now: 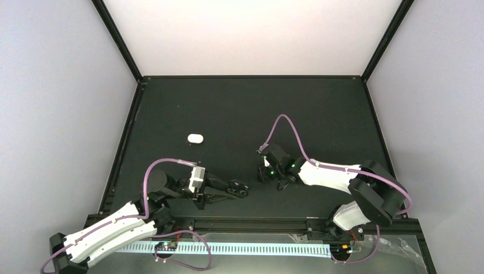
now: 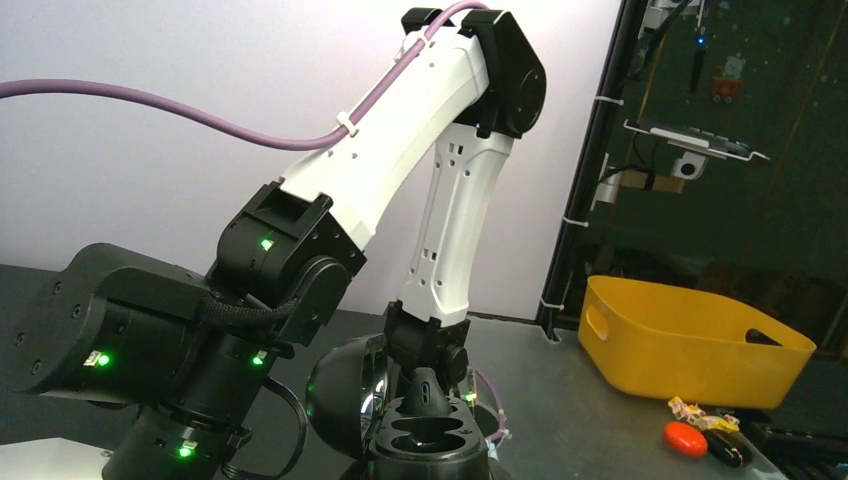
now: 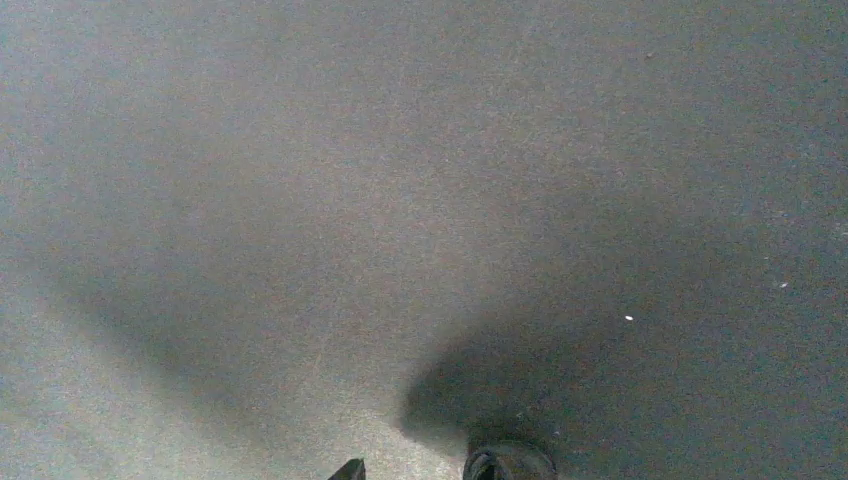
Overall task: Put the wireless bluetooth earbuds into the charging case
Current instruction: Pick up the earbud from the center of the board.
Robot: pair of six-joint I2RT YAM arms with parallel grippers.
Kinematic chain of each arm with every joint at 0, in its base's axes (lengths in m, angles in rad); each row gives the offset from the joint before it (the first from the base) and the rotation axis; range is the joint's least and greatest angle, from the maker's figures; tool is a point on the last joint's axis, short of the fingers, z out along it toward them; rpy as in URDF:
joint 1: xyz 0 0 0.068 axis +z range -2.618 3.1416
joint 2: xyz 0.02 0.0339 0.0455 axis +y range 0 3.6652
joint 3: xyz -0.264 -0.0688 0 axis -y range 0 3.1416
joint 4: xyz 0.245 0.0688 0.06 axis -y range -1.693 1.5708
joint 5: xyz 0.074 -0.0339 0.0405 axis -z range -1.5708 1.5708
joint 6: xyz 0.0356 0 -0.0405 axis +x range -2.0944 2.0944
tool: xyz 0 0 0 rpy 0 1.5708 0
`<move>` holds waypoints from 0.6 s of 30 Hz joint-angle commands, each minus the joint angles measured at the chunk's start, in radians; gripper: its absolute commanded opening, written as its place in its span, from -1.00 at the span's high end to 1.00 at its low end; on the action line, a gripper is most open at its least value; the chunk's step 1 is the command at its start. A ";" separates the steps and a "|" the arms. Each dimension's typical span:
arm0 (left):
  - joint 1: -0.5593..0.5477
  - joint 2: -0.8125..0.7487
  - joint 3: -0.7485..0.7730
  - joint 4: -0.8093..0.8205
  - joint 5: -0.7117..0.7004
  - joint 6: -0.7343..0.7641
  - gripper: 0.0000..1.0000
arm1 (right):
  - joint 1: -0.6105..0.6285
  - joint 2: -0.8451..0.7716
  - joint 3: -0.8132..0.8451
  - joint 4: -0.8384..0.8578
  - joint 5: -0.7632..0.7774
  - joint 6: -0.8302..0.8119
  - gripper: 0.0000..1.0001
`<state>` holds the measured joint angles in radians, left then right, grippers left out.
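A white oval charging case lies on the black desk, left of centre and well apart from both arms. The left hand lies low near the front edge, open with nothing seen between its fingers. The right hand points down just beside it; whether it is released or grasping, I cannot tell, and the earbuds cannot be made out

Right wrist cam showed mostly bare dark counter with a soft shadow low centre. A few white specks lay on it. Only the tool tips poked in at the bottom edge, standing apart.
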<state>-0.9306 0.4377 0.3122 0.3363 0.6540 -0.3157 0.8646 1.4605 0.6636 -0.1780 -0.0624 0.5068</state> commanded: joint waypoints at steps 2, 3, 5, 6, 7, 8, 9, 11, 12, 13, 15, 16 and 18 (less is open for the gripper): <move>-0.004 -0.012 0.036 0.000 -0.015 0.015 0.97 | 0.006 -0.007 0.010 -0.055 0.088 0.004 0.36; -0.004 -0.012 0.035 0.000 -0.016 0.015 0.97 | 0.007 -0.012 0.009 -0.063 0.096 0.003 0.38; -0.004 -0.010 0.034 0.000 -0.018 0.015 0.97 | 0.006 -0.018 0.008 -0.075 0.108 0.001 0.40; -0.004 -0.008 0.034 0.001 -0.019 0.015 0.97 | 0.007 -0.020 0.007 -0.079 0.112 0.002 0.40; -0.004 -0.007 0.034 0.001 -0.019 0.015 0.97 | 0.007 -0.023 0.005 -0.080 0.115 0.003 0.41; -0.004 -0.008 0.034 0.002 -0.019 0.015 0.97 | 0.007 -0.025 0.003 -0.083 0.118 0.003 0.43; -0.004 -0.009 0.034 0.001 -0.018 0.015 0.97 | 0.007 -0.026 0.000 -0.083 0.120 0.004 0.44; -0.004 -0.010 0.034 0.000 -0.018 0.014 0.97 | 0.006 -0.030 -0.002 -0.086 0.124 0.005 0.46; -0.004 -0.011 0.034 0.001 -0.019 0.014 0.97 | 0.006 -0.031 -0.004 -0.087 0.126 0.005 0.47; -0.004 -0.010 0.034 0.000 -0.020 0.014 0.97 | 0.006 -0.033 -0.004 -0.089 0.129 0.006 0.48; -0.004 -0.011 0.034 0.001 -0.021 0.014 0.97 | 0.007 -0.035 -0.005 -0.090 0.134 0.006 0.50; -0.004 -0.010 0.034 0.001 -0.020 0.013 0.97 | 0.007 -0.036 -0.005 -0.090 0.136 0.007 0.51; -0.004 -0.010 0.034 0.001 -0.019 0.012 0.97 | 0.007 -0.040 -0.004 -0.093 0.140 0.007 0.53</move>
<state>-0.9306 0.4381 0.3122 0.3363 0.6460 -0.3153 0.8703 1.4364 0.6636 -0.2325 0.0273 0.5072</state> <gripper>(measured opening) 0.217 0.242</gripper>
